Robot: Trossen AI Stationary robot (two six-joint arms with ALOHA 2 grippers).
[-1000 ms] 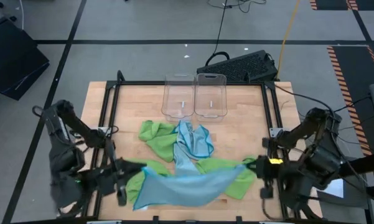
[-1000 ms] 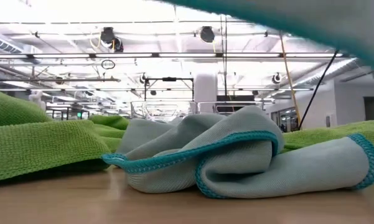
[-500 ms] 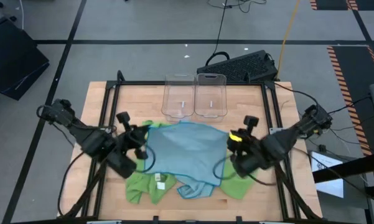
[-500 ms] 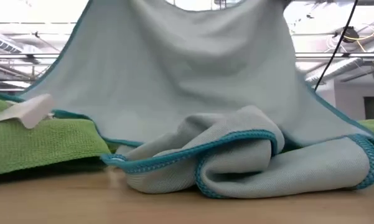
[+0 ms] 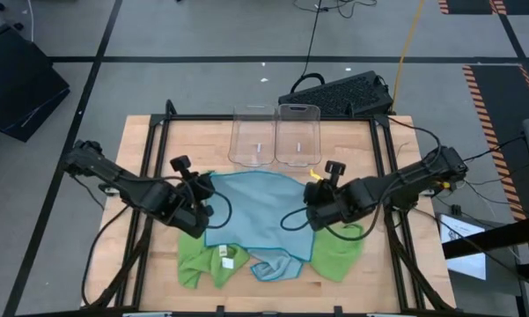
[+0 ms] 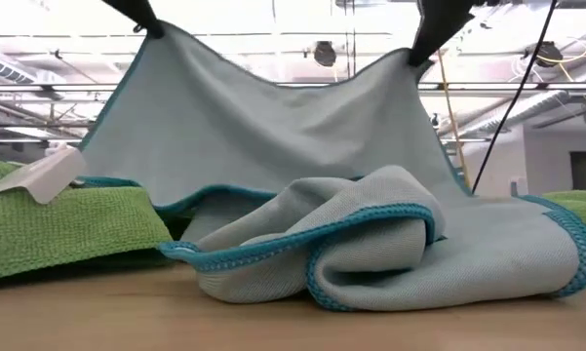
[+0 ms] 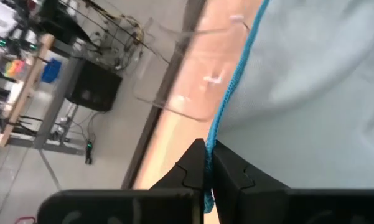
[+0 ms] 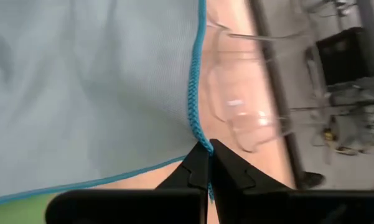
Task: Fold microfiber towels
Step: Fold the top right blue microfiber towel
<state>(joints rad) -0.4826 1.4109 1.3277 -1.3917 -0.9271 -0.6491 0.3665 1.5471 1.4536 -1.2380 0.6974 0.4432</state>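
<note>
A light blue microfiber towel (image 5: 257, 213) with a teal hem hangs as a sheet between my two grippers. My left gripper (image 5: 207, 195) and my right gripper (image 5: 308, 198) are each shut on one of its upper corners, above the table's middle. Its lower hem (image 6: 210, 193) lies on the pile below. That pile holds a crumpled light blue towel (image 6: 371, 249) and lime green towels (image 5: 194, 261) (image 5: 339, 255), all resting on the wooden table (image 5: 352, 141). The low view shows my left gripper (image 6: 144, 18) and my right gripper (image 6: 431, 29) at its top. My left gripper pinches the towel's teal hem at an upper corner (image 7: 211, 144) between its two shut fingers, slanting down from the table's left. The towel hangs below it. My right gripper pinches the other upper corner (image 8: 201, 142), where two hems meet, slanting down from the table's right. The top edge (image 6: 293, 93) sags slack between both holds.
Two clear plastic bins (image 5: 253, 136) (image 5: 297, 135) stand side by side at the table's far edge, just beyond the towel. A white tag (image 6: 39, 175) sticks up from the left green towel. A black frame (image 5: 154, 150) borders the table.
Both grippers have swung from the table's near edge toward the far side and inward, then come down, tipping more steeply. The blue towel went with them. It was stretched high over the near edge and now hangs as a sheet over the pile, its lower hem on the towels.
</note>
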